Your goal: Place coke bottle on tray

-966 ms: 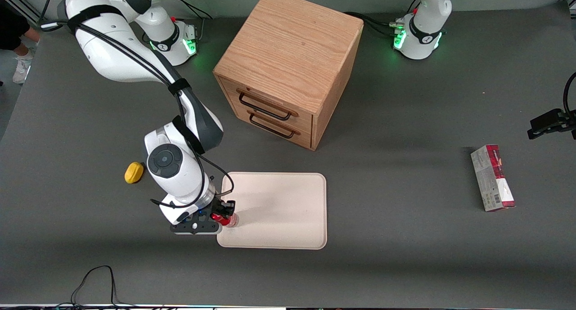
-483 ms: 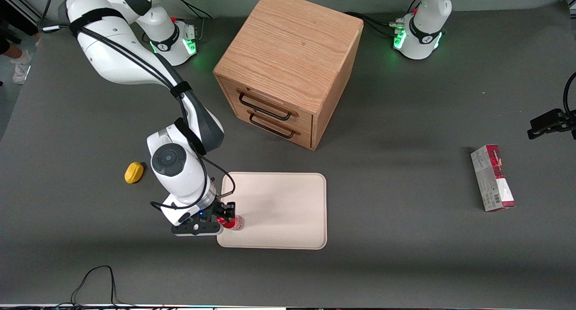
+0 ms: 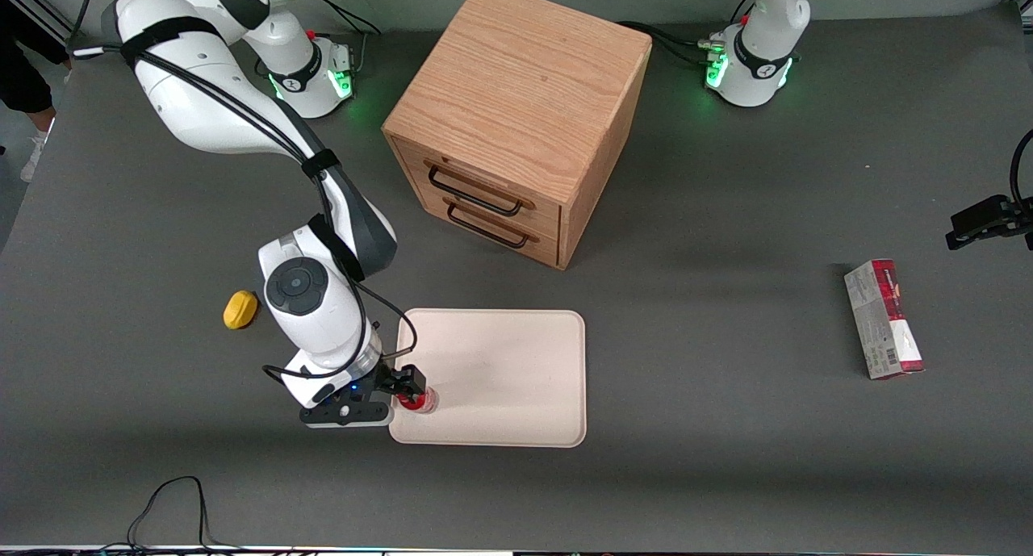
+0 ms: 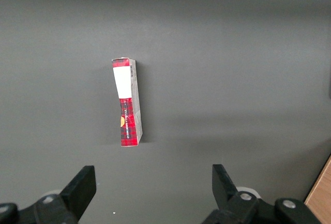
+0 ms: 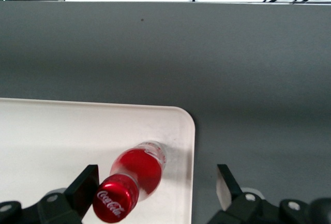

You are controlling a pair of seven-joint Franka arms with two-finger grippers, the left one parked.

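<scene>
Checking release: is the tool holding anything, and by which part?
Nothing held. The tool is open over the tray corner; the bottle sits on the tray between its fingers.

Dark grey table (image 3: 726, 475) under everything. Farther from the front camera than all the small items, a wooden cabinet (image 3: 516, 96), set at an angle, with two drawers stacked in its front, both shut: upper drawer (image 3: 484, 186), lower drawer (image 3: 494, 223), each with a dark bar handle. Toward the working arm's end, nearer the camera than the cabinet, a yellow lemon-shaped lump (image 3: 240, 309) lying on the table. Toward the parked arm's end, well apart from the cabinet, a red-and-grey carton (image 3: 883, 319) lying flat, with a white patch and red check pattern in the left wrist view (image 4: 127, 102). Near the table's front edge, a looping black cable (image 3: 173, 499).
</scene>
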